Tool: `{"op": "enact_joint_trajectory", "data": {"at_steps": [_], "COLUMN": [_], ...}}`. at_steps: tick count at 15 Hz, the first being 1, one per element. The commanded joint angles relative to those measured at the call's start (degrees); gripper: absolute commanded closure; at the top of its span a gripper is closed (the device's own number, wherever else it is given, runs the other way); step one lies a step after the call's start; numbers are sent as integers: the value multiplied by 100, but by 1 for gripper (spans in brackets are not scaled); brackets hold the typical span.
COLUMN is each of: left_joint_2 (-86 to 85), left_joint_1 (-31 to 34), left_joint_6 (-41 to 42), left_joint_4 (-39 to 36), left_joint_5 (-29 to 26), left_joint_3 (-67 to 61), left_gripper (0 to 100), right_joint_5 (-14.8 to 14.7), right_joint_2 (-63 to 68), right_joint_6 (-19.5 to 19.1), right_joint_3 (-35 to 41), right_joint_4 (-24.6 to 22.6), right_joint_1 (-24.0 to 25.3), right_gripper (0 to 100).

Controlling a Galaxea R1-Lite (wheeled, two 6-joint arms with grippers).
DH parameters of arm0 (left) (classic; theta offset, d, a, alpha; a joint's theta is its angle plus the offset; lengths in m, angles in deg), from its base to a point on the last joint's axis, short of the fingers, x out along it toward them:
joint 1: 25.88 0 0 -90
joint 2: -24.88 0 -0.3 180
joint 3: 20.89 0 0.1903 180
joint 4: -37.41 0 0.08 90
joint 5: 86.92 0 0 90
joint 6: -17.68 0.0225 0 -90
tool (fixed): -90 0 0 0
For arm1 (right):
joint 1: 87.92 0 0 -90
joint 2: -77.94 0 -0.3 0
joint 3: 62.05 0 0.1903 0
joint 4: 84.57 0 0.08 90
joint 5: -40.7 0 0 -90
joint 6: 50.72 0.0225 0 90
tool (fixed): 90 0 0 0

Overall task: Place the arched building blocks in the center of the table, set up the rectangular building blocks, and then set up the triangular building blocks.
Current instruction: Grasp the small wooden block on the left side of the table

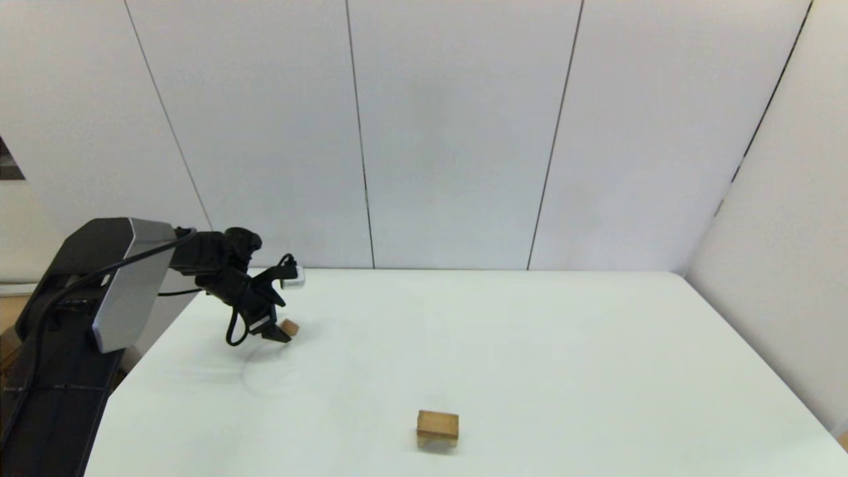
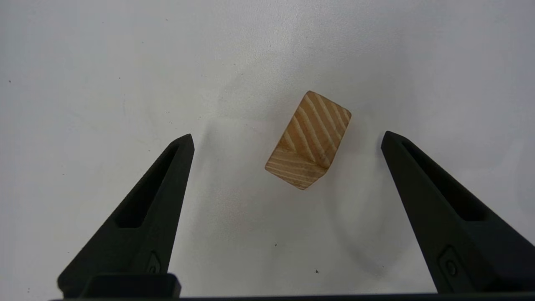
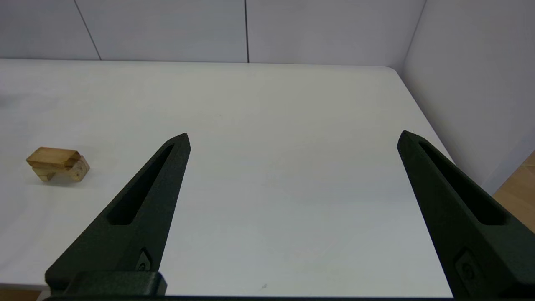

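The triangular block (image 2: 309, 140), a small tan wedge, lies on the white table (image 1: 530, 344) at the far left. My left gripper (image 2: 287, 137) hangs open just above it, one finger on each side and neither touching it. In the head view that gripper (image 1: 277, 335) sits right beside the wedge (image 1: 289, 326). Near the table's front middle stands the pale arched block (image 1: 437, 439) with the darker rectangular slab (image 1: 438, 421) lying flat on top of it. The right wrist view shows the same slab (image 3: 53, 156) on the arched block (image 3: 76, 170), far from my open, empty right gripper (image 3: 294, 134).
White wall panels (image 1: 457, 132) close off the back and right side of the table. The left arm's grey and black links (image 1: 126, 285) reach in over the table's left edge. The rounded far right corner (image 3: 391, 69) shows in the right wrist view.
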Motion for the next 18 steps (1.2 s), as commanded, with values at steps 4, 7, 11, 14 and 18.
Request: {"op": "enact_joint_trajectory", "data": {"at_steps": [4,7,11,14,18], "left_joint_2": [16,16,24,42,7], "left_joint_1": [12,12,12,21,30], "left_joint_6": [37,37,37,37,37], "left_joint_4": [61,114,122,131,166], "left_joint_5": [-85,-94,-94,-94,-129], "left_joint_3": [0,0,0,0,0], "left_gripper": [100,100,100,100,100], "right_joint_5": [2,2,2,2,2], "right_joint_2": [-1,-1,-1,-1,-1], "right_joint_6": [-2,-2,-2,-2,-2], "right_joint_3": [-1,-1,-1,-1,-1], "right_joint_4": [3,3,3,3,3], "right_joint_1": [1,1,1,1,1], "right_gripper": [0,0,0,0,0]}}
